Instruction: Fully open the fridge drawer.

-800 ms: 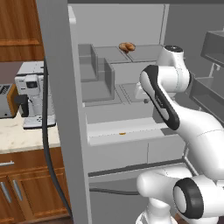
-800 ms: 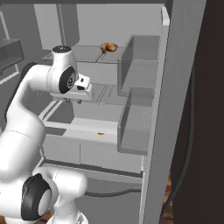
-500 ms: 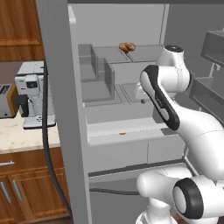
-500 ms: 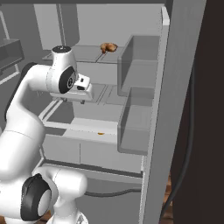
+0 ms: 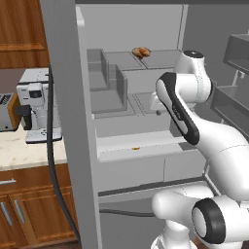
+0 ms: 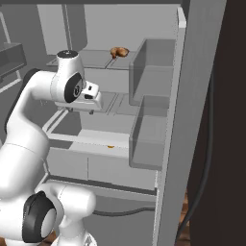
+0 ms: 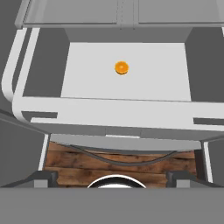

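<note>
One orange slice [image 7: 121, 68] in fridge drawer [image 7: 105, 113].

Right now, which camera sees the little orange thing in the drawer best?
The hand view: it looks straight down into the fridge drawer, so the orange thing shows round and clear on its floor. The left and right base views show it as a thin orange speck.

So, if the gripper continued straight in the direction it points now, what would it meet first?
The gripper points down at the open fridge drawer. Going straight on, it would probably meet the drawer's whitish front rim or its pale floor near the small orange item. Depth is unclear, so which of the two comes first cannot be told.
</note>
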You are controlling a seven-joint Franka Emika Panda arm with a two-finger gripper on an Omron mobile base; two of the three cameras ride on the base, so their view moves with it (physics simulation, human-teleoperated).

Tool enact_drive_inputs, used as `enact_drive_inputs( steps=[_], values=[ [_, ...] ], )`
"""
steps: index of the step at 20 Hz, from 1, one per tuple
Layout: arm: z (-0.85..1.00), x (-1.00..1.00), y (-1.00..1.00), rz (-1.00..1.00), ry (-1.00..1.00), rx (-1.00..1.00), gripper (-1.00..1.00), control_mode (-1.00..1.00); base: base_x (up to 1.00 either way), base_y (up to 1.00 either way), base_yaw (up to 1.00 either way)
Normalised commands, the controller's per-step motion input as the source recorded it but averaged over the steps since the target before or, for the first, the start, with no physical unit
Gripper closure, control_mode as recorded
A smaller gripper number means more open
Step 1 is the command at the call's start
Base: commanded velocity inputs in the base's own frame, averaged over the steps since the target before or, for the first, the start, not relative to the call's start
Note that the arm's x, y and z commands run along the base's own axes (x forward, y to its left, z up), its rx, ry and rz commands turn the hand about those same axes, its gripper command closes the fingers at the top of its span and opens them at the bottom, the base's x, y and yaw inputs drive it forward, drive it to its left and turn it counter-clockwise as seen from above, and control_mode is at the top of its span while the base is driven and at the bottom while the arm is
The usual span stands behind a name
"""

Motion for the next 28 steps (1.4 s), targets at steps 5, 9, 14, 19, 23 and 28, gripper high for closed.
enact_drive_inputs(
  steps=[5,9,14,19,23,28],
  values=[
    [0.00,0.00,0.00,0.00,0.00,0.00,-1.00,1.00,-0.21,0.00,0.00],
    [0.00,0.00,0.00,0.00,0.00,0.00,-1.00,1.00,-0.29,0.00,0.00],
    [0.00,0.00,0.00,0.00,0.00,0.00,-1.00,1.00,-0.35,0.00,0.00],
    [0.00,0.00,0.00,0.00,0.00,0.00,-1.00,1.00,-0.31,0.00,0.00],
    [0.00,0.00,0.00,0.00,0.00,0.00,-1.00,1.00,-0.28,-0.01,0.00],
    [0.00,0.00,0.00,0.00,0.00,0.00,-1.00,1.00,-0.27,0.00,0.00]
  ],
)
